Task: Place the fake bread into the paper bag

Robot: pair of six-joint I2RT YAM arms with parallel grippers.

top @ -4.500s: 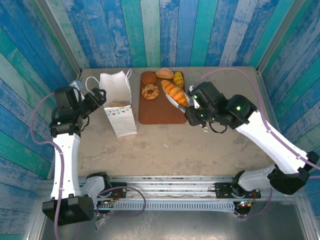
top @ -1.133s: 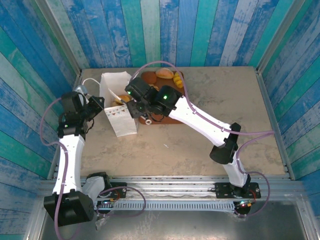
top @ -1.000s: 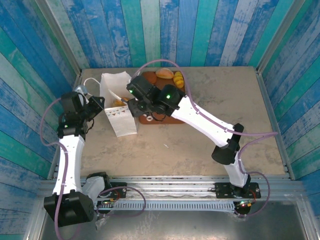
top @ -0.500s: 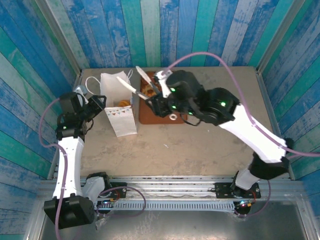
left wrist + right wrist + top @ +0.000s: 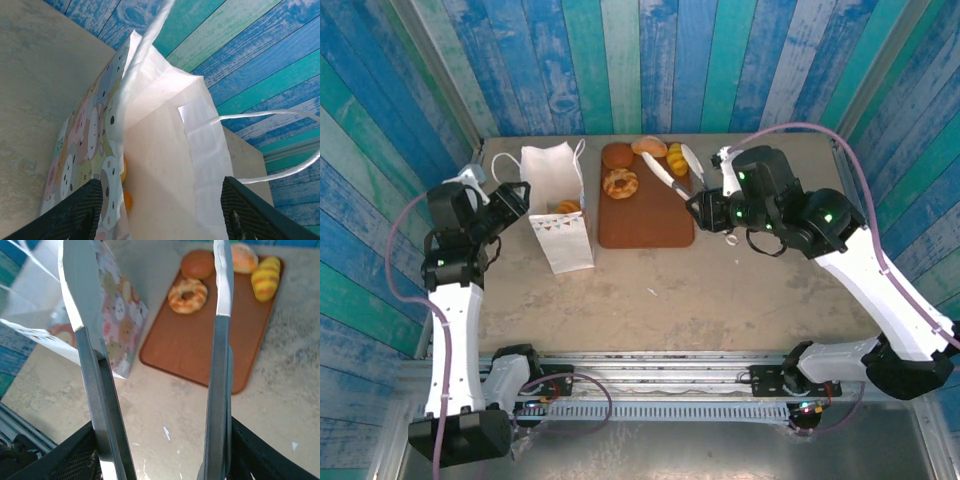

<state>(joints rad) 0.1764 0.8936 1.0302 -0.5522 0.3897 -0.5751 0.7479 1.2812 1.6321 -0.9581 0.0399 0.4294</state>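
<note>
Right tool (image 5: pixel 663 153) spread; left tool (image 5: pixel 160 210) parted at paper bag (image 5: pixel 165 150); bread (image 5: pixel 128 200) probably half-hidden inside.

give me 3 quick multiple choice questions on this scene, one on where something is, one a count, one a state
1. The bagel lies:
a) on the board
b) on the bare table
c) under the board

2. Bread pieces on the board:
a) two
b) four
c) six

3. The right gripper is:
a) shut on bread
b) shut on the board
c) open, holding tongs

Answers:
1 a, the bagel rests on the board's brown surface.
2 b, a bagel, a brown bun, a pale roll and a yellow piece sit there.
3 c, its fingers stand wide apart with tongs between them.
</note>
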